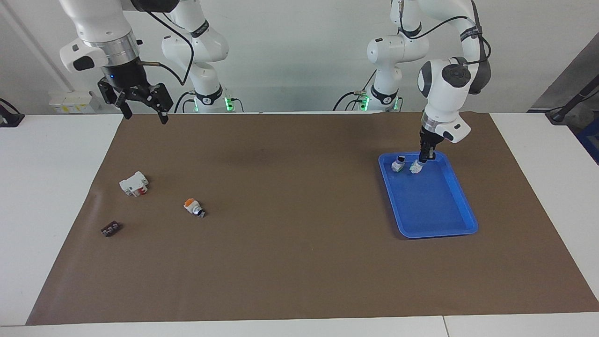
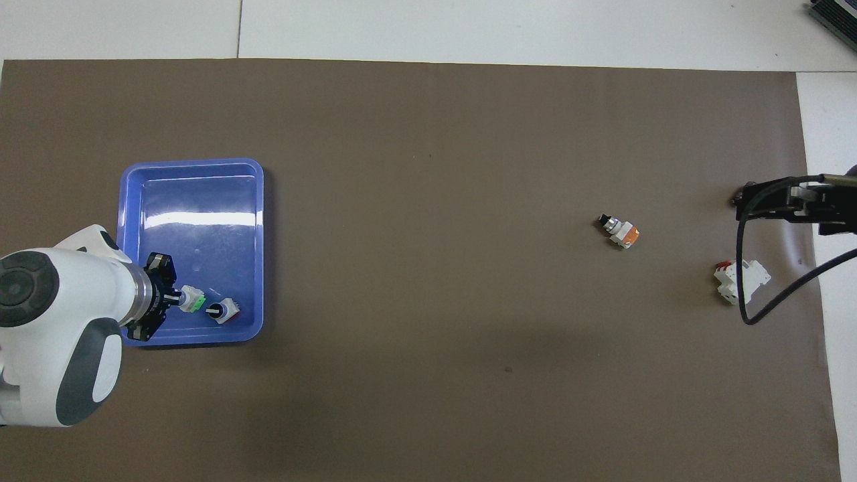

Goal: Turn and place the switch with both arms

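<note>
Left gripper (image 1: 426,157) was clamped on the knob end of the green-ended switch (image 1: 415,167), fingertips pinched tight on the silver-black stub, green block pointing down and away from the wrist. Switch hung from the tips just inside the blue tray (image 1: 463,206), at the tray end closest to the robots; whether its green end touched the tray floor could not be told from either view. A second small switch with a black knob (image 1: 398,164) stood in the tray just beside the held one, toward the right arm's end, apart from it.

Right gripper (image 1: 141,100) was spread wide and carrying nothing, up over the edge of the brown mat (image 1: 299,262) at its own end of the table, waiting. Below and forward of it lay the white block with a red part (image 1: 134,183), the orange-ended switch (image 1: 193,207) and a small dark part (image 1: 110,229).

Handling judgement: light, rigid plastic-and-metal part, no give. The knob is narrow, smooth and probably rotates, so the body could swing in that pinch. The square white body looks the safer hold. Release low; the neighbour switch is close.
</note>
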